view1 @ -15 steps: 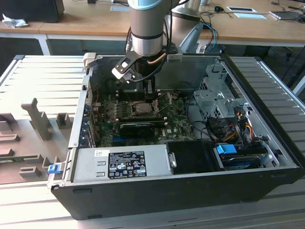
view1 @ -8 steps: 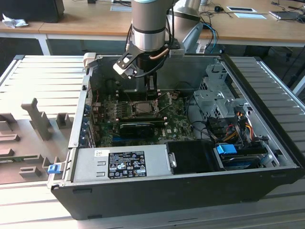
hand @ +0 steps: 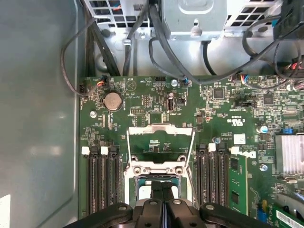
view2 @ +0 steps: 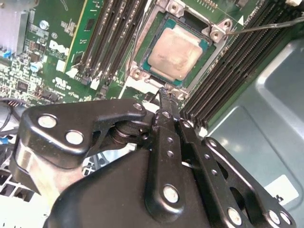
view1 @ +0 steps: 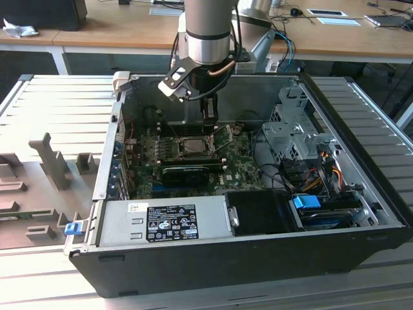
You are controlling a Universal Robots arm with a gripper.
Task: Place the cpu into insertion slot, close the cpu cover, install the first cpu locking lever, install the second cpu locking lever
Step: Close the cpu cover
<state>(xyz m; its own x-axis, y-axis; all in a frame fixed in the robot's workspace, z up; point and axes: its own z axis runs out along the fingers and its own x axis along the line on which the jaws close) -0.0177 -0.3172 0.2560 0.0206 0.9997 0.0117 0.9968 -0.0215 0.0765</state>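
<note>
The cpu (view2: 178,50), a pale silvery square chip, lies flat in the insertion slot (view2: 217,33), whose metal rim with screws frames it. In the first wrist view the cpu cover (hand: 161,128) is tipped up open beyond the socket, and green board shows through its window. A thin wire locking lever (view2: 266,26) sticks out sideways from one socket corner. My gripper (view2: 164,95) is shut with nothing between its fingers, its tip just off the socket's near edge. The exterior view shows the gripper (view1: 210,128) hanging low over the socket (view1: 193,145) inside the case.
Black memory slots (view2: 109,38) flank the socket on both sides. A long black card (view1: 193,171) lies in front of it. The power supply (view1: 168,219), a metal drive cage (view1: 290,129) and bundled cables (hand: 142,38) crowd the case. A finned heat sink (hand: 289,152) sits nearby.
</note>
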